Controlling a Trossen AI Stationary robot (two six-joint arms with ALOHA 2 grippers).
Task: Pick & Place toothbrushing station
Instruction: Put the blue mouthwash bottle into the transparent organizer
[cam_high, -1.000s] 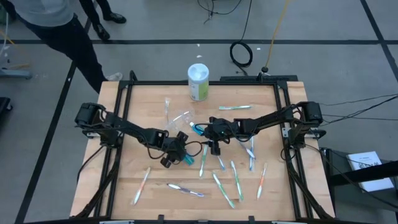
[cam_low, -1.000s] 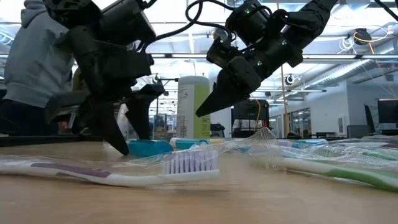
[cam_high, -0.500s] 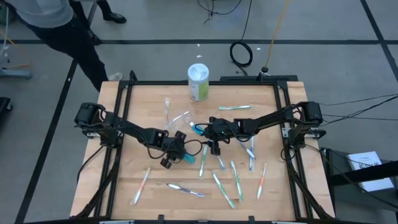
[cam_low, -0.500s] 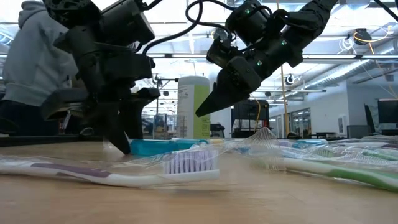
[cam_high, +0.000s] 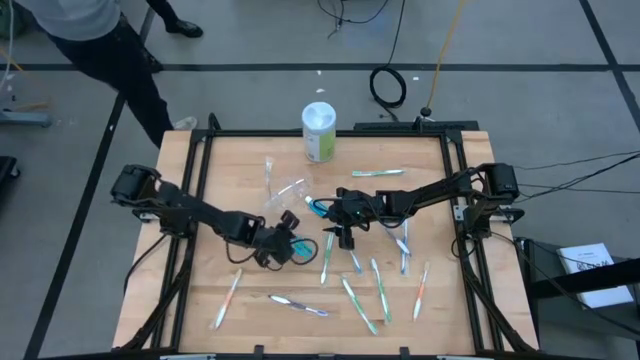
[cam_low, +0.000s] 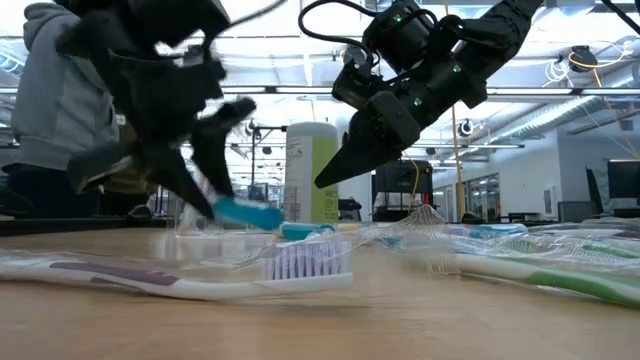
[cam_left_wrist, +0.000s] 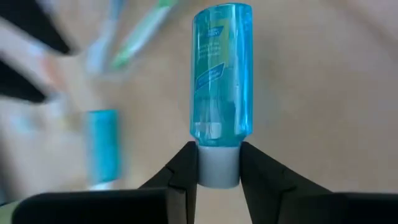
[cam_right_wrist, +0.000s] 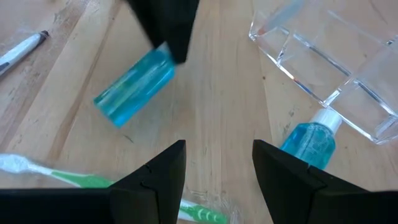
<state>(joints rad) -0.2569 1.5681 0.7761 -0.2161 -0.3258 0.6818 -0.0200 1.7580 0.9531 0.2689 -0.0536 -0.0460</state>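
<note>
Left gripper (cam_left_wrist: 217, 165) pinches blue tube (cam_left_wrist: 221, 74) (label unreadable).

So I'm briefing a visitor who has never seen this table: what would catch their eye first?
Most striking is the left tool, shut on the white cap of a small blue tube and holding it just above the table near its middle. Close beside it the right tool hangs open over a second blue tube by the clear plastic container. Toothbrushes lie scattered over the front half.
</note>
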